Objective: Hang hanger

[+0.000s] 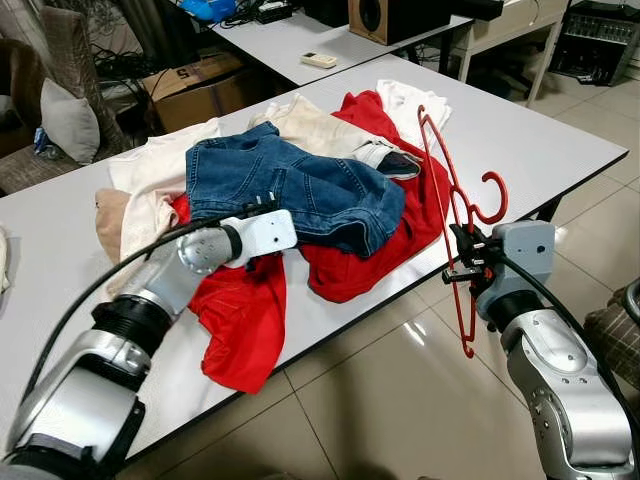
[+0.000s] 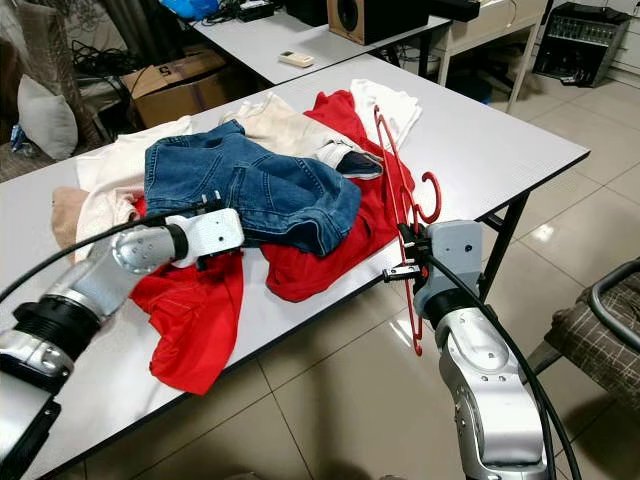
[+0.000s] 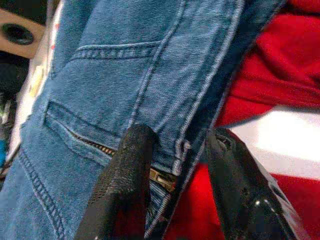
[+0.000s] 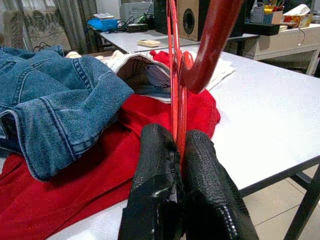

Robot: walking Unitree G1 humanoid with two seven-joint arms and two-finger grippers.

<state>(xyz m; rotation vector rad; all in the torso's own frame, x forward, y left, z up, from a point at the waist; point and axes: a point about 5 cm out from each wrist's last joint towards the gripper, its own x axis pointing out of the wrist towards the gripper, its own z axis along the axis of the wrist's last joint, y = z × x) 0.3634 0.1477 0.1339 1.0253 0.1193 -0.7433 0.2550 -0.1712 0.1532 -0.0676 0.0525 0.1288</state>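
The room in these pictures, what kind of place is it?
Probably a workroom or lab fitted out for laundry tasks, not a lived-in home: plain grey tables, a speaker and cables on the far table, a cardboard box on the floor, clothes piled for sorting.

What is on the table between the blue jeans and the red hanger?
A red garment lies between the jeans and the hanger, seen in the eye views.

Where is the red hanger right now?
The thin red plastic hanger is pinched in the right gripper, held on edge at the table's near right side, beside the red cloth.
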